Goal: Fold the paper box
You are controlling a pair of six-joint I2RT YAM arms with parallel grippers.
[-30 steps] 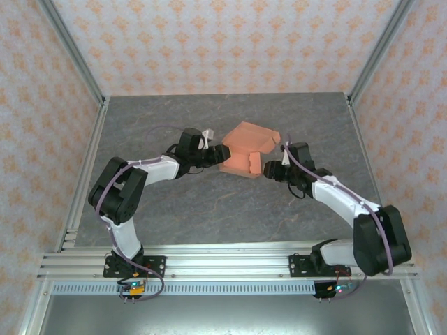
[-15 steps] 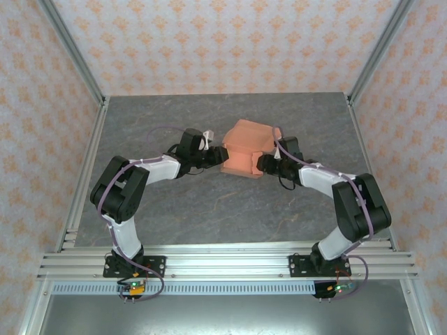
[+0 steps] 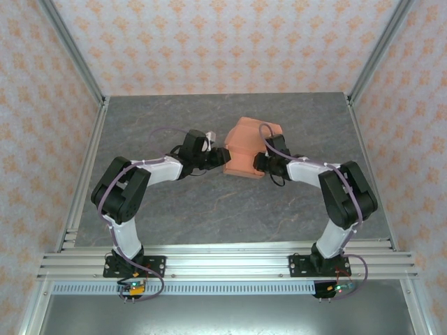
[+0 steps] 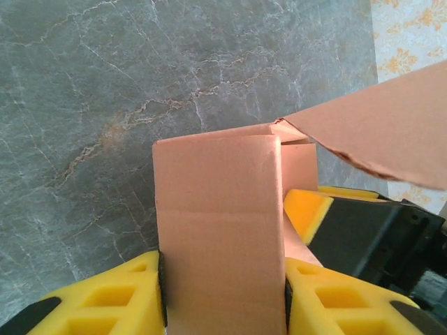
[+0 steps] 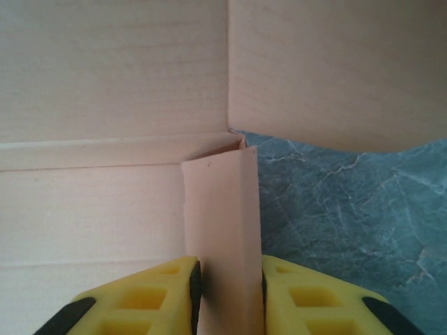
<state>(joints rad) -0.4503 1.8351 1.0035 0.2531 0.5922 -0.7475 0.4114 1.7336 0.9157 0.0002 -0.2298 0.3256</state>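
Robot test cell in a laboratory, viewed from overhead.
A left arm (image 3: 157, 169) and a right arm (image 3: 307, 169) are bolted to an aluminium rail (image 3: 223, 265) at the bottom of the frame. Aluminium posts (image 3: 72, 49) and orange-patterned wall panels (image 3: 223, 42) enclose a grey marble-look tabletop (image 3: 209, 209).

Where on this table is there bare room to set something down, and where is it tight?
Bare table spans from the paper box to the near rail, also behind it to the back wall and both far corners. Crowded mid-table, where the left gripper and right gripper clamp the box's flaps.
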